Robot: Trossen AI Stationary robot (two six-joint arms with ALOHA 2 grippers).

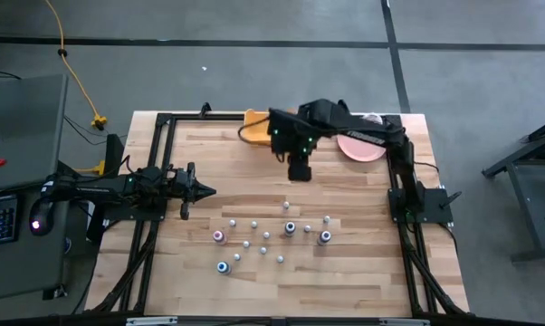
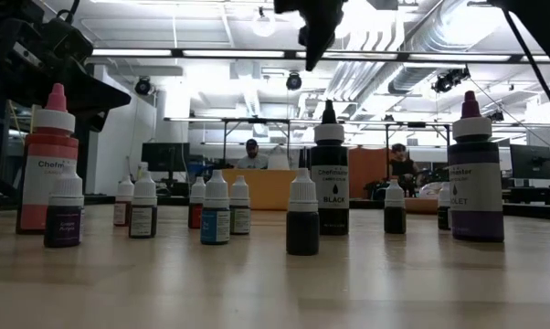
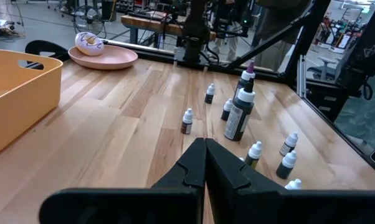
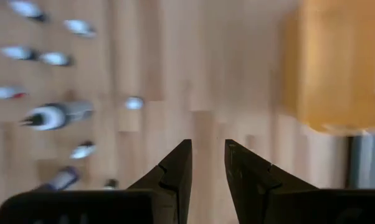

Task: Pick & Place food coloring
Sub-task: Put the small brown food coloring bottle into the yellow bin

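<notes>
Right gripper (image 4: 207, 163) hangs slightly parted over bare table (image 1: 345, 272); left gripper (image 3: 205, 163) rests closed. Only the low view reads the tall bottle's (image 2: 329, 174) "BLACK" label among the food coloring (image 1: 265, 235).

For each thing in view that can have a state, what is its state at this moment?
Food coloring bottles: upright, capped, scattered on the table, none held.
Yellow bin: open top; what shows of the inside is bare.
Pink plate: flat on the table, holds a donut.
Left pincer: shut, empty, low at the table's left side.
Right pincer: open, empty, raised above the table.
</notes>
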